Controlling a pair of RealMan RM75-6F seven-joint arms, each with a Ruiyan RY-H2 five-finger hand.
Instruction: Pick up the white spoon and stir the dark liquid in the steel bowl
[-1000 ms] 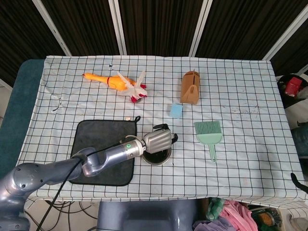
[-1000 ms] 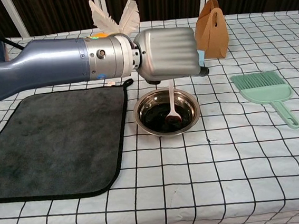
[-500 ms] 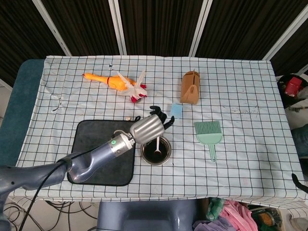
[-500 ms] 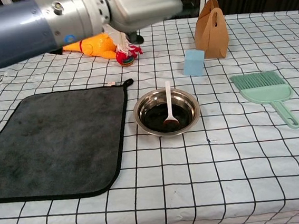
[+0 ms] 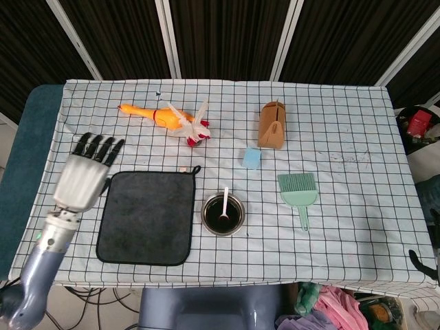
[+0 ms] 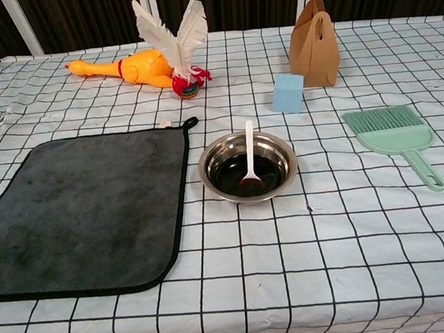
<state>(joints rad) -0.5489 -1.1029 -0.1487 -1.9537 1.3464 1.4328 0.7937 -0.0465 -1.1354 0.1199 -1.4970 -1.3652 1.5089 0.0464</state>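
Resting in steel bowl (image 5: 223,214), white spoon (image 5: 225,203) lies well apart from left hand (image 5: 84,177).

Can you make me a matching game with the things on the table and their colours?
Things:
1. spoon
2. dustpan brush
3. rubber chicken
4. paper bag

Colours:
A. brown
B. white
C. mint green
D. orange-yellow

Pairs: 1-B, 2-C, 3-D, 4-A
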